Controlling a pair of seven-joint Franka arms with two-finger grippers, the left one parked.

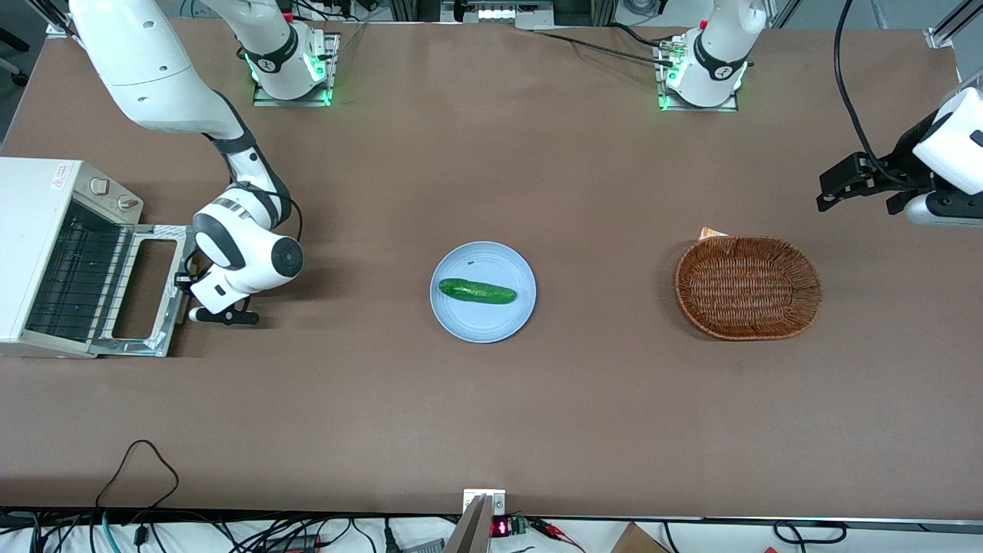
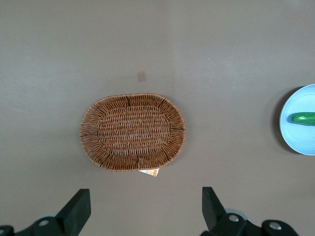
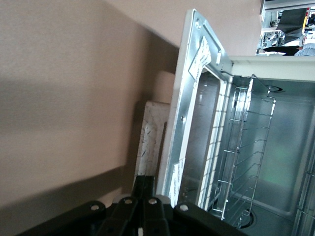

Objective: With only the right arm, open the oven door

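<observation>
The cream-white toaster oven (image 1: 34, 230) stands at the working arm's end of the table. Its oven door (image 1: 146, 288) is swung fully down and lies nearly flat in front of the oven, exposing the wire rack (image 1: 73, 276) inside. My right arm's gripper (image 1: 184, 279) sits low at the door's outer edge, beside the handle. In the right wrist view the gripper (image 3: 144, 183) has its two black fingers pressed together, with nothing between them. Their tips are at the pale handle bar (image 3: 150, 132), next to the door frame (image 3: 184, 108) and the open oven cavity (image 3: 266, 147).
A light blue plate (image 1: 484, 253) holding a green cucumber (image 1: 476, 291) sits mid-table. A brown wicker basket (image 1: 749, 244) lies toward the parked arm's end. A black cable loop (image 1: 142, 461) lies near the table's front edge.
</observation>
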